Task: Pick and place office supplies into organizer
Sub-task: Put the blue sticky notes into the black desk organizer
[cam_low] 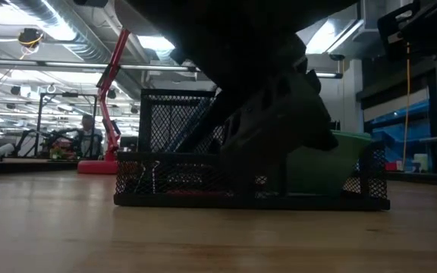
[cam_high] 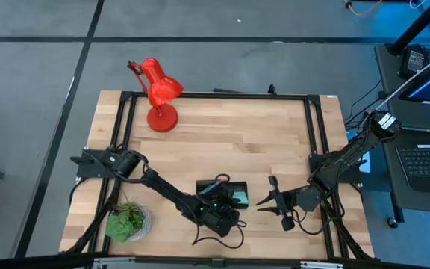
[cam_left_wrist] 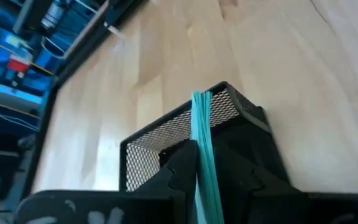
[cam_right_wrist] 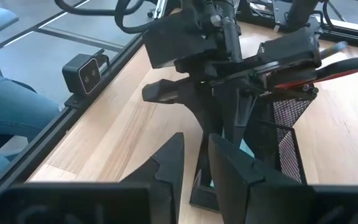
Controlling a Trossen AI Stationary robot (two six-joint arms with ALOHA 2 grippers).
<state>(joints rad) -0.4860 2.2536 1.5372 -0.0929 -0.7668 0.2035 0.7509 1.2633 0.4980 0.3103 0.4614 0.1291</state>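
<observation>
We see left gripper (cam_high: pixel 226 200) over organizer (cam_high: pixel 222 193), near table (cam_high: pixel 230 134) front edge. Left wrist view alone shows jaws touching both faces of light blue notepad (cam_left_wrist: pixel 202 143), edge-on above mesh compartment; firm grip we cannot tell. Right gripper (cam_high: pixel 264 200) just beside, jaws slightly apart, empty. Low view: arm blocks organizer. Red lamp (cam_high: pixel 157 93), plant (cam_high: pixel 128 220) well apart.

A red desk lamp (cam_high: pixel 157 93) is seen standing at the far left part of the wooden table (cam_high: pixel 230 134); a small green potted plant (cam_high: pixel 127 220) is placed at its near left corner.
</observation>
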